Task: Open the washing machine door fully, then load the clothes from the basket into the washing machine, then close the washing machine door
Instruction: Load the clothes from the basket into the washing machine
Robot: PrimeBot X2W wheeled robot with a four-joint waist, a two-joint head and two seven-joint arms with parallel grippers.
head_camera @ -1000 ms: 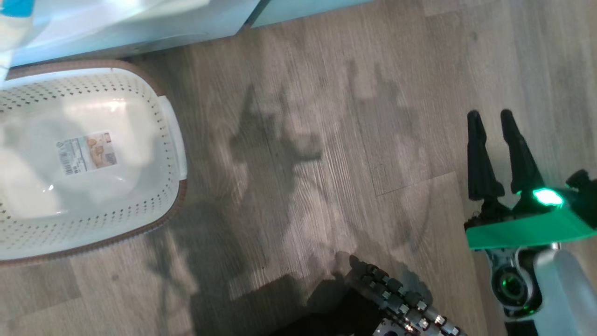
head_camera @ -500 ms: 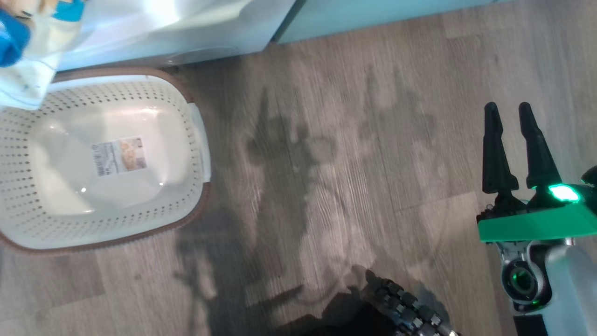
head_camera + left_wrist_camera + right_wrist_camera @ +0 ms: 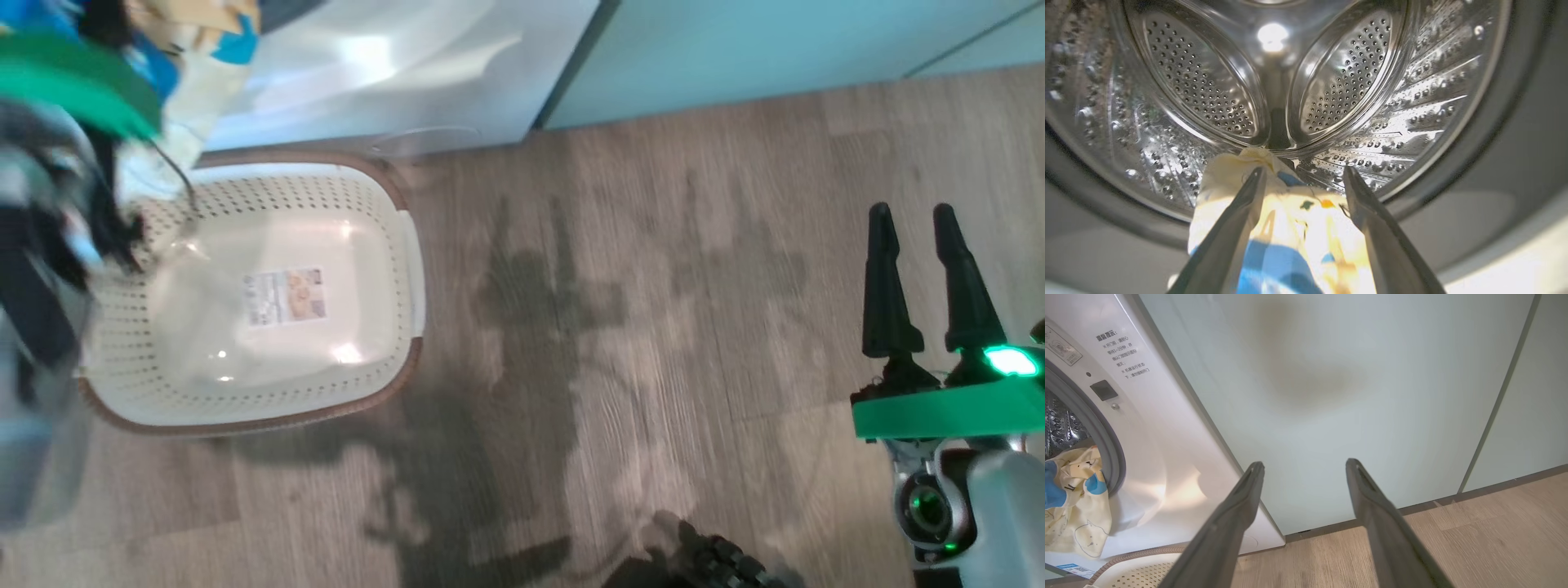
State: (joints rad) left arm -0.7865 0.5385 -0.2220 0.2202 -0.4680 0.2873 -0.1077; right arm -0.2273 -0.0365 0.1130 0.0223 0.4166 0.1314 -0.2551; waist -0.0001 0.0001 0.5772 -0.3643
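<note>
The clothes [image 3: 1298, 232] hang at the mouth of the washing machine [image 3: 1506, 155], and both grippers are spread wide.
Left wrist view: the left gripper [image 3: 1303, 171] points into the steel drum with its fingers far apart. The pale yellow and blue cloth lies between them over the grey ring and is not pinched. Right wrist view: the right gripper [image 3: 1302, 463] is just as wide, holds nothing and points at a pale green cabinet panel [image 3: 1372, 375]. To the left, the garment droops from the drum mouth down the white front, with the rim of the basket [image 3: 1143, 573] below it. Head view: the basket sits on the wood floor [image 3: 653, 286] just in front of the machine, with a label sticker [image 3: 286, 296] on its bottom. The blurred left arm [image 3: 41, 269] reaches over the basket's left side, and the right gripper hovers well to the right above the floor.
</note>
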